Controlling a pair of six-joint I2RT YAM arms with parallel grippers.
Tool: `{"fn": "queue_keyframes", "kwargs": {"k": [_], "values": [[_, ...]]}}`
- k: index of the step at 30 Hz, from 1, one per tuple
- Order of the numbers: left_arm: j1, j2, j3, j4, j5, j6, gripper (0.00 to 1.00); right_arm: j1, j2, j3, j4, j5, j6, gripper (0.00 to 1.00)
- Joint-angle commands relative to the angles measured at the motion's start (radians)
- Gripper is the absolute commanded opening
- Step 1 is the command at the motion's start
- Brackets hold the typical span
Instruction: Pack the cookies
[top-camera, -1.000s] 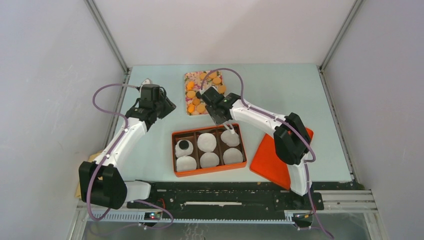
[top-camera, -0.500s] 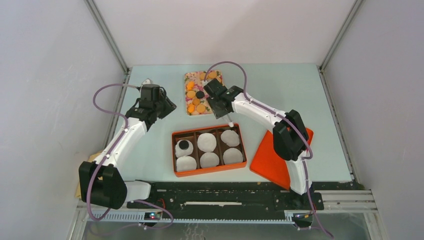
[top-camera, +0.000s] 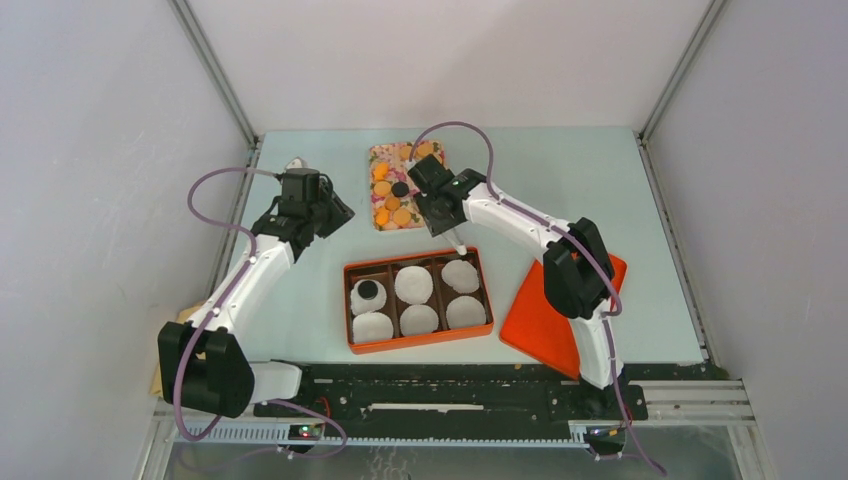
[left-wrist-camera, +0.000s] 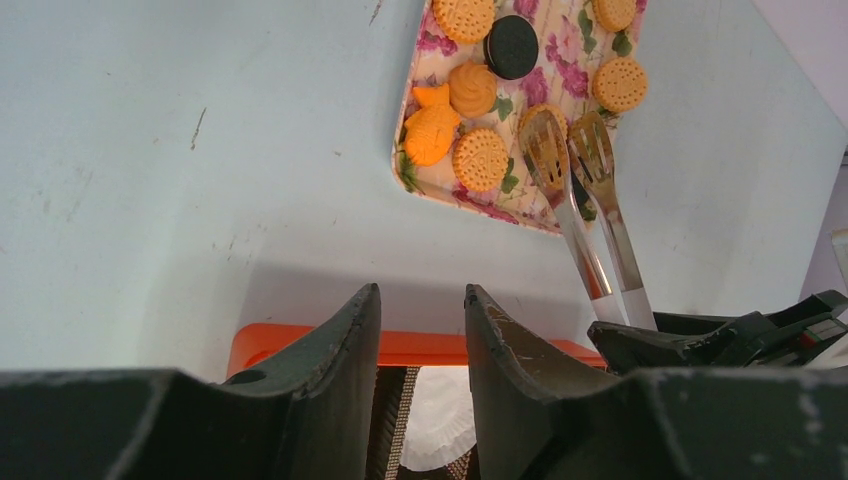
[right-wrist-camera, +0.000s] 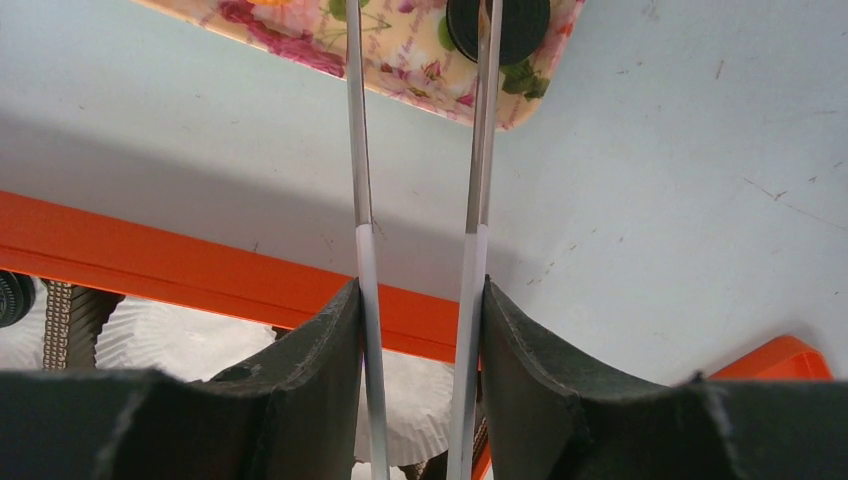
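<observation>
The right claw (right-wrist-camera: 420, 300) had swung to the floral tray (left-wrist-camera: 572, 72), clenched on tongs (right-wrist-camera: 358, 150) poised over it. Ridged orange-tan cookies (left-wrist-camera: 480, 158) and two black cookies (left-wrist-camera: 512, 45) lay on it; the left claw (left-wrist-camera: 422, 330) hung nearby, released.

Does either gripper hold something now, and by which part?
The right gripper holds the metal tongs by their handle end, pinched between its fingers. The left gripper holds nothing.
</observation>
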Motion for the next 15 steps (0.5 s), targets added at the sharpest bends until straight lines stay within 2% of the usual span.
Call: {"fn": "queue_keyframes", "kwargs": {"k": [1, 6, 15], "values": [[0.002, -0.008, -0.022, 0.009, 0.017, 0.013, 0.41, -0.001, -0.041, 0.049, 0.018, 0.024, 0.015, 0.34], [0.005, -0.019, -0.019, 0.010, 0.004, 0.007, 0.41, 0.006, -0.122, 0.016, 0.040, 0.013, 0.008, 0.23], [0.011, -0.014, -0.014, 0.002, -0.005, 0.007, 0.40, 0.053, -0.280, -0.100, 0.069, 0.025, -0.007, 0.20]]}}
